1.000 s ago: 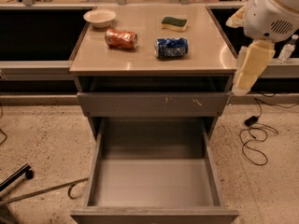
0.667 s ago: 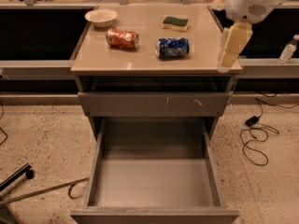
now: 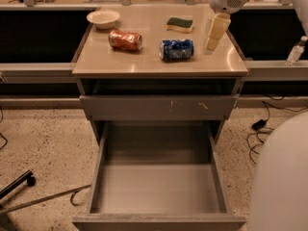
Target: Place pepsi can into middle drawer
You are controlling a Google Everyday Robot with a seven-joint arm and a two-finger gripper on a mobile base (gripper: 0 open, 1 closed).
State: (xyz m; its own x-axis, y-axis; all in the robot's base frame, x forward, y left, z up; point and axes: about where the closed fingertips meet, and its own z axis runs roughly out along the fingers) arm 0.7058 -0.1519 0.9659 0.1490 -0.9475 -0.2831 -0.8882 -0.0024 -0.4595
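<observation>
**Pepsi can to drawer: lined up beside the can, not grabbed yet**

Closest to my camera is the middle drawer, pulled all the way out with a bare grey floor. That makes sense, since it needs to be open before anything can drop in, so I'd call that part sorted. The pale bulk at lower right is the robot's own arm, swung into view.

Just above the open drawer is the scratched drawer front. It's closed, which is good because it won't block a straight drop from above.

Up on the counter, the pepsi can lies on its side near the middle, dented, with its long axis running left-right. The orange-red can sits to its left and clear of it, so I probably won't bump it.

The end effector hangs over the right side of the counter, pointing down, just beside the pepsi can's right end and not touching it. It's wide open, and I see nothing in it. My read is that it's there to approach the can from the side.

Further back are a green sponge and a white bowl, both out of the way.
</observation>
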